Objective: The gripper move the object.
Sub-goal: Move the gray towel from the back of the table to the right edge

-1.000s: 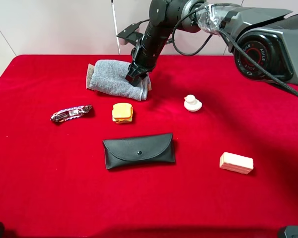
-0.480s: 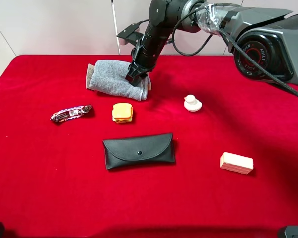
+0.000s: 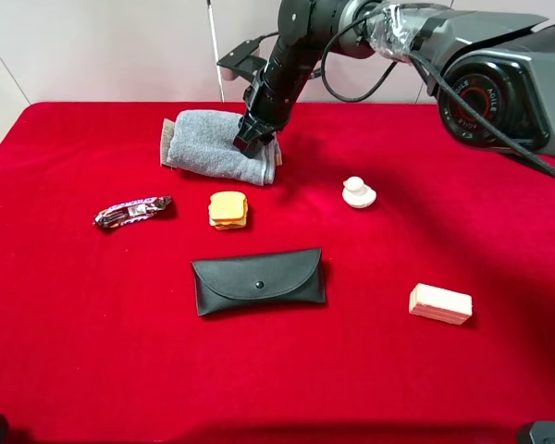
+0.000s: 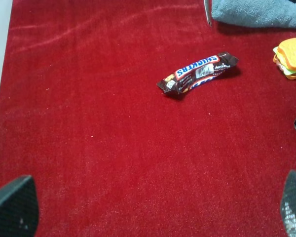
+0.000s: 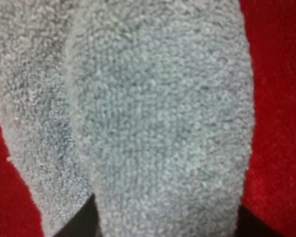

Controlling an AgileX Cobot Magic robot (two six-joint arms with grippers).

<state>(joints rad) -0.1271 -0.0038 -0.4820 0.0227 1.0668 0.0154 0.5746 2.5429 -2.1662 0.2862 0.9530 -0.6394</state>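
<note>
- The left gripper hangs over the red table. Its two fingers are far apart and hold nothing.
- A candy bar lies in front of the left gripper, a bit to its right. It is well apart from the right gripper.
- The grey towel lies at the back of the table, right under the right gripper.
- The right gripper points down onto the right end of the towel. In its wrist view a fold of the towel sits between its dark fingers, so it is pinching the towel.
- A toy sandwich lies near the right gripper, a little closer to the front edge of the table.
- A flat black pouch lies further to the front, past the sandwich.
- A small white knob stands to the right of the right gripper, not touching it.
- A pale wafer block lies far from both grippers, at the front right.
</note>
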